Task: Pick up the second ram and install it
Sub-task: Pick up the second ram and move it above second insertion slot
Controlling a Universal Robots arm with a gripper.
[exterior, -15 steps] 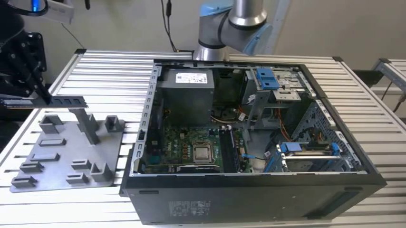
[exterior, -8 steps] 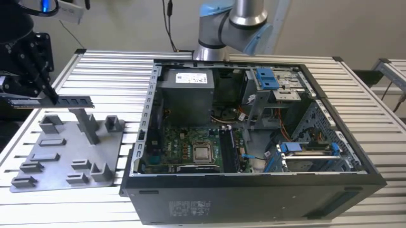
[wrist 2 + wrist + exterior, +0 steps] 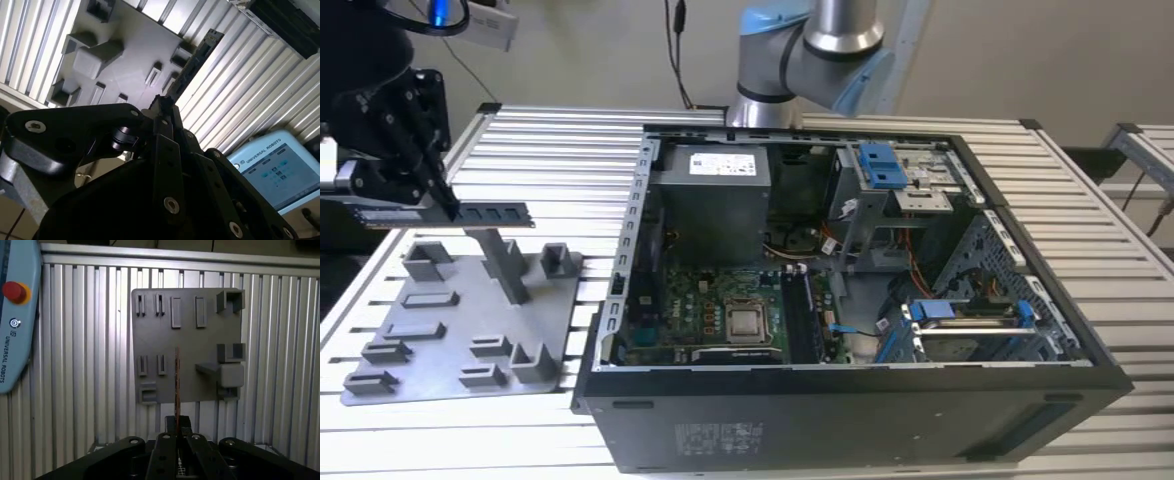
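Observation:
My gripper (image 3: 438, 203) hangs at the exterior view's left, above the grey fixture plate (image 3: 454, 320), and is shut on the second ram (image 3: 500, 213). The stick is dark, long and thin, held level and lifted off the plate, with its free end pointing towards the open computer case (image 3: 1067, 330). In the second wrist view the ram (image 3: 196, 61) sticks out from the closed fingers (image 3: 161, 117) over the plate (image 3: 130, 65). In the first wrist view the ram (image 3: 176, 380) shows edge-on as a thin line rising from the gripper (image 3: 177, 424).
The case lies open on the slatted aluminium table (image 3: 560, 150), with the motherboard's long black slots (image 3: 801, 312) beside the processor socket (image 3: 747, 322). A tall grey post (image 3: 500, 262) and several blocks stand on the fixture plate. A teach pendant (image 3: 15, 315) lies beside the plate.

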